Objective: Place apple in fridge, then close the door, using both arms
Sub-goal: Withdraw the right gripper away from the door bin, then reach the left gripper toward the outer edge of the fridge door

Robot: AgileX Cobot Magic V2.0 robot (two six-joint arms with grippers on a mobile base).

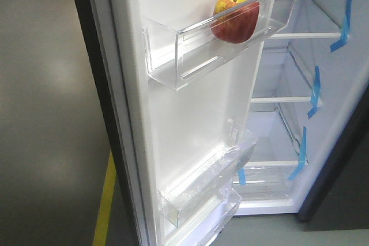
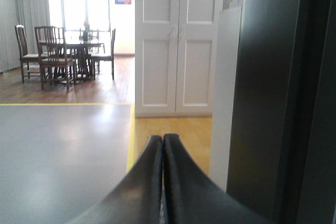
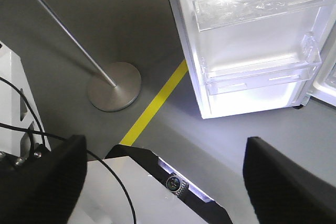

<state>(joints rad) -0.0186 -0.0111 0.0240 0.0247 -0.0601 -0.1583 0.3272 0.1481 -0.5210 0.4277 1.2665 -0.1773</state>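
The apple [image 1: 234, 16], red with yellow patches, lies in the upper clear bin [image 1: 190, 56] on the white inner face of the open door [image 1: 190, 131]. The fridge [image 1: 288, 119] stands open behind it, white inside with shelves and blue tape strips [image 1: 314, 93]. My left gripper [image 2: 163, 139] is shut and empty, its fingertips pressed together, close beside the door's dark grey outer face [image 2: 268, 93]. My right gripper [image 3: 165, 153] is open and empty, pointing down at the floor and my own base, with the door's lower bins [image 3: 257, 72] ahead of it.
A yellow floor line [image 1: 105, 200] runs by the door's foot and shows in the right wrist view [image 3: 157, 103]. A lamp stand with a round base [image 3: 114, 93] stands left of the door. White cupboard doors [image 2: 176, 45] and a dining table with chairs [image 2: 63, 53] are far off.
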